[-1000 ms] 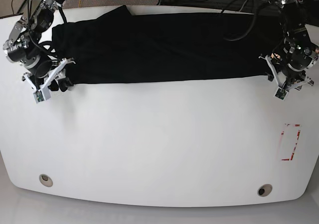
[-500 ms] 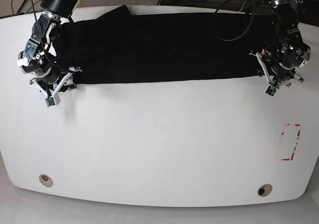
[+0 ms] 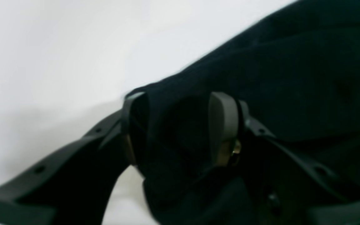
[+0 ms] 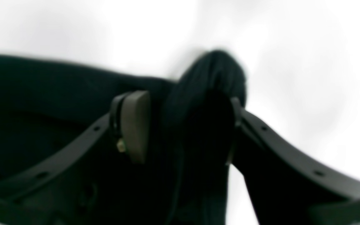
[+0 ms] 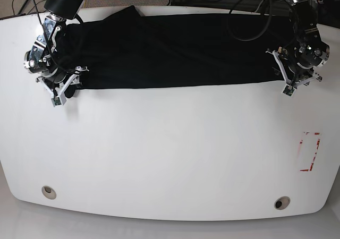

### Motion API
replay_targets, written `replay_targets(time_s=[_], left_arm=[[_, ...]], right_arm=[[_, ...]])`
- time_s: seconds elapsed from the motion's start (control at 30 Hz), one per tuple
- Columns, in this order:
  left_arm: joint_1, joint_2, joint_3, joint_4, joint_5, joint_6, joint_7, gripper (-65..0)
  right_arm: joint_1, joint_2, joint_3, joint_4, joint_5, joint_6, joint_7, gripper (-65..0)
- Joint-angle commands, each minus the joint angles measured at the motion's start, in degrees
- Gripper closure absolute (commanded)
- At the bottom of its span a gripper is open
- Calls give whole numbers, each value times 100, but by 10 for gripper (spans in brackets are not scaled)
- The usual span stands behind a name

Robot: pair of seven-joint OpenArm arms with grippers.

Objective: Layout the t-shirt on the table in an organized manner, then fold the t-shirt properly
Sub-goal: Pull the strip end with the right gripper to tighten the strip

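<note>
The left claw (image 3: pixel 180 125) is part open above a bunched corner of the black t-shirt (image 5: pixel 175 50); the right claw (image 4: pixel 180 125) is closing, still open, over the opposite corner; the shirt lies stretched in a long band across the far side of the white table (image 5: pixel 170 154).

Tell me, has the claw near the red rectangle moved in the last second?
Yes. In the base view the right gripper has come down over the black t-shirt.
</note>
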Motion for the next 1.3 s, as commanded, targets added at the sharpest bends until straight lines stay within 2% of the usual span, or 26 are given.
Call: replay_targets(time_s=[0.0, 0.17, 0.3, 0.57, 0.73, 1.07, 1.17, 1.27], left_arm=[[20, -104, -12, -96, -19, 12, -121, -287], [20, -262, 6, -553, -28, 12, -138, -287], [11, -280, -12, -869, -28, 12, -252, -287], [11, -464, -12, -1335, -28, 12, -736, -287], [11, -614, -12, -1414, -45, 12, -745, -287], [11, -623, -12, -1414, -45, 12, -762, -287], [11, -623, -12, -1414, -45, 12, -762, -287], [11, -623, -3, -1406, -45, 12, -762, -287]], right_arm=[[89, 101, 18, 45, 10, -5, 111, -171], [63, 101, 18, 45, -25, -5, 304, 0], [54, 101, 36, 54, -25, -5, 304, -13], [54, 101, 484, 62, -25, -5, 296, -19], [54, 110, 695, 71, -25, -5, 287, -19], [37, 259, 871, 45, -25, -5, 287, -24], [37, 259, 871, 71, -25, -5, 287, -75], [-34, 268, 871, 80, 2, -5, 287, -166]])
